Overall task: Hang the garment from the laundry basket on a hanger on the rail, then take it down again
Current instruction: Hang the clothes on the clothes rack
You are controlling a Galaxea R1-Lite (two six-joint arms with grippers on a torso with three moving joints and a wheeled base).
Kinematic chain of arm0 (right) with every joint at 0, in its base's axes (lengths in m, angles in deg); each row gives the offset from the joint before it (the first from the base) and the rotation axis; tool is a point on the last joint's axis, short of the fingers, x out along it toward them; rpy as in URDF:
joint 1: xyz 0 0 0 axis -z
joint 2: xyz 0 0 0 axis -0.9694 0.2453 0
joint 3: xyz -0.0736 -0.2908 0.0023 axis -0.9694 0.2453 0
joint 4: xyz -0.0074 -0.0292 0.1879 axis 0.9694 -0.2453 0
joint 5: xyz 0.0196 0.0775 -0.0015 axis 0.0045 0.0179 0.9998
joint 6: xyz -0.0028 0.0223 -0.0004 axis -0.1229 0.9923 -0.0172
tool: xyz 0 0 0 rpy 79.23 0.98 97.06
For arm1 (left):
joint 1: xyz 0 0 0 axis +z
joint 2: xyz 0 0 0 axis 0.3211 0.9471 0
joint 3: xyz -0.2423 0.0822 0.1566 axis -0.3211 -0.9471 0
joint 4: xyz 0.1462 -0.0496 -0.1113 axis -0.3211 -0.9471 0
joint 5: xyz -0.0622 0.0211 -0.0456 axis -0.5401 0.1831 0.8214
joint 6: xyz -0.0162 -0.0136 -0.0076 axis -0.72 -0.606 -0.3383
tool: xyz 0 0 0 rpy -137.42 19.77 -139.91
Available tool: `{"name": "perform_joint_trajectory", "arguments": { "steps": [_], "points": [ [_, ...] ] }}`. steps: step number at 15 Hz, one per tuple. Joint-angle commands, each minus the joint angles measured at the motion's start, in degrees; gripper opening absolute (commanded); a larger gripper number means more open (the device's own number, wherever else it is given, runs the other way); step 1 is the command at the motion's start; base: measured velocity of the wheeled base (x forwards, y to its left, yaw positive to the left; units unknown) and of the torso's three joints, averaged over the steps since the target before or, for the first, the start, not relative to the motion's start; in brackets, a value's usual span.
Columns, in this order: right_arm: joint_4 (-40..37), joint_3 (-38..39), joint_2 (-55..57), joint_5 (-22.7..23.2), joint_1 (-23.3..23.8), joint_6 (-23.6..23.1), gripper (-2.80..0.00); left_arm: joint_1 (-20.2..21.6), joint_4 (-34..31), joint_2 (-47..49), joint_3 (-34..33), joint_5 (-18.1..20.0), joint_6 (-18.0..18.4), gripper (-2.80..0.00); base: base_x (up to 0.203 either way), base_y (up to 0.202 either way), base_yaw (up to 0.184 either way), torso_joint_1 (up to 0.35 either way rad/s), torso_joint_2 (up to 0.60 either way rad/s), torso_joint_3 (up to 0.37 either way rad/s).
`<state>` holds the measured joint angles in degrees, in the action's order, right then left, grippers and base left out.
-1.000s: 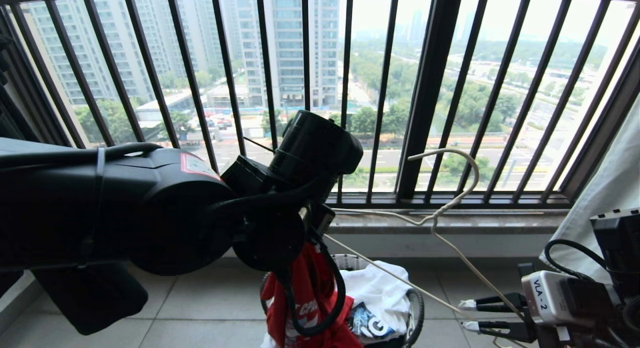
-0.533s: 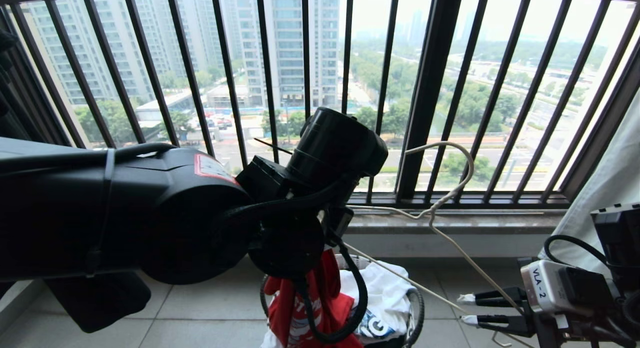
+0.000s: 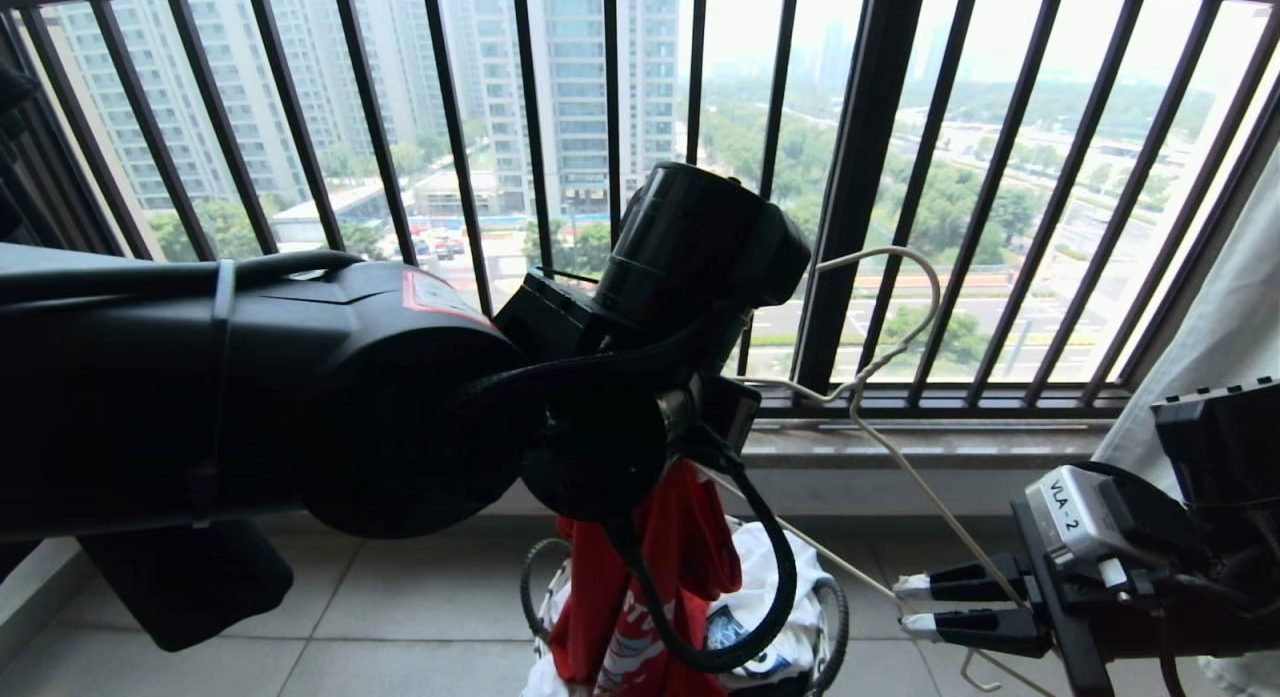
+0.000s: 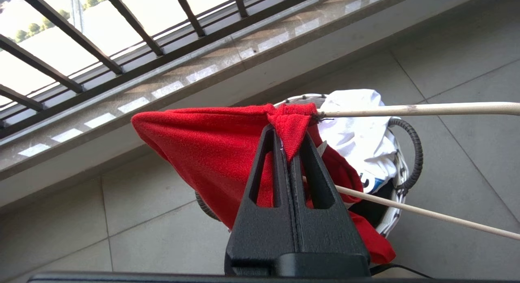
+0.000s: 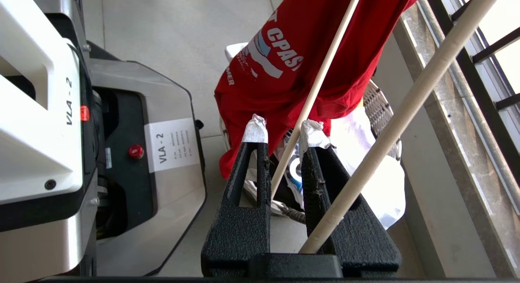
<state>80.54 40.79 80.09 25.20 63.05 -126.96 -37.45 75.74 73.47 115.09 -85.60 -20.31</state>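
The red garment (image 4: 195, 145) hangs above the laundry basket (image 4: 410, 161), bunched at its top edge, with my left gripper (image 4: 290, 132) shut on that fold. The thin white hanger (image 3: 905, 277) floats in front of the window; one of its arms (image 4: 406, 109) runs into the red cloth right at the pinched fold. My right gripper (image 3: 915, 602), low on the right, holds the hanger's other end, a thin arm (image 5: 313, 96) passing between its taped fingertips (image 5: 255, 128). The shirt's white lettering (image 5: 284, 55) faces the right wrist view. The rail is out of view.
The black barred window railing (image 3: 860, 177) and a stone sill (image 3: 950, 442) stand close behind the hanger. A white printed cloth (image 3: 770, 587) fills the basket. A pale cloth (image 3: 1220, 357) hangs at the right edge. My own base (image 5: 134, 153) sits beside the basket on the tiled floor.
My left arm has lifted and swung right, raising the red garment higher out of the basket. The hanger and my right gripper have risen too, the hook moving slightly left.
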Motion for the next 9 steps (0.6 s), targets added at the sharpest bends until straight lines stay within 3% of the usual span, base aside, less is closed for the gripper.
{"name": "perform_joint_trajectory", "arguments": {
  "steps": [1, 3, 9],
  "points": [
    [0.1, -0.8, 1.0, 1.0, 0.0, 2.1, -2.8, 0.0, 0.0, -0.6, 0.9, 3.8, -1.5, -2.8, 0.0, 0.0, 0.0, 0.0, 0.0, 0.0],
    [0.1, -1.1, 2.3, 1.9, 0.0, 2.1, -2.8, 0.0, 0.1, -1.5, 2.1, 8.9, -2.1, -2.8, 0.0, 0.0, 0.0, 0.0, 0.0, 0.0],
    [0.1, -1.9, 4.8, 6.6, 0.0, 2.6, -2.8, 0.0, -0.1, -1.8, 5.4, 17.1, -1.6, -2.8, 0.0, 0.0, 0.0, 0.0, 0.0, 0.0]
  ]
}}
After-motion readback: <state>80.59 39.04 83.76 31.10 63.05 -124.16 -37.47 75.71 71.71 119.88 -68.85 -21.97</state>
